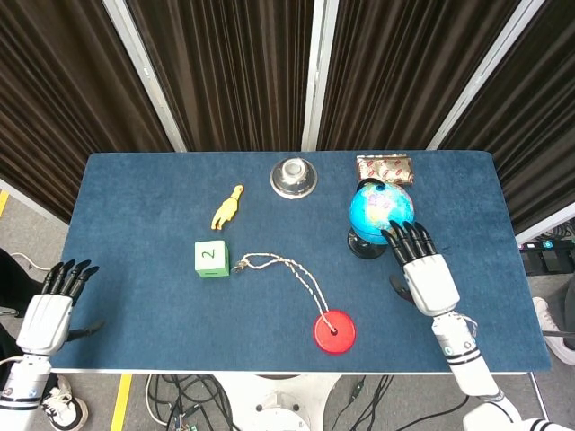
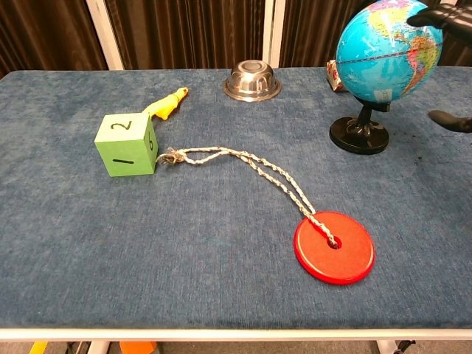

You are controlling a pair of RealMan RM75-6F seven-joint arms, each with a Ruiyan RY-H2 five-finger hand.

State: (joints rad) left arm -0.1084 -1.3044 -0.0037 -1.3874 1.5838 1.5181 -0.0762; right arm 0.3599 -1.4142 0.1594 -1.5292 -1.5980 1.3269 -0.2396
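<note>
My right hand (image 1: 422, 272) hovers open over the table, fingers spread, its tips right beside the lower right of the blue globe (image 1: 381, 212); I cannot tell if they touch. In the chest view only the fingertips (image 2: 441, 16) show at the right edge next to the globe (image 2: 387, 47). My left hand (image 1: 49, 310) hangs open off the table's front left corner, holding nothing. A red disc (image 1: 333, 331) on a braided cord (image 1: 292, 268) lies at front centre, the cord running to a green numbered cube (image 1: 210, 259).
A yellow toy figure (image 1: 226, 207) lies behind the cube. A steel bowl (image 1: 293, 177) and a foil packet (image 1: 384, 169) sit at the back of the blue table (image 1: 135, 215). Dark curtains hang behind.
</note>
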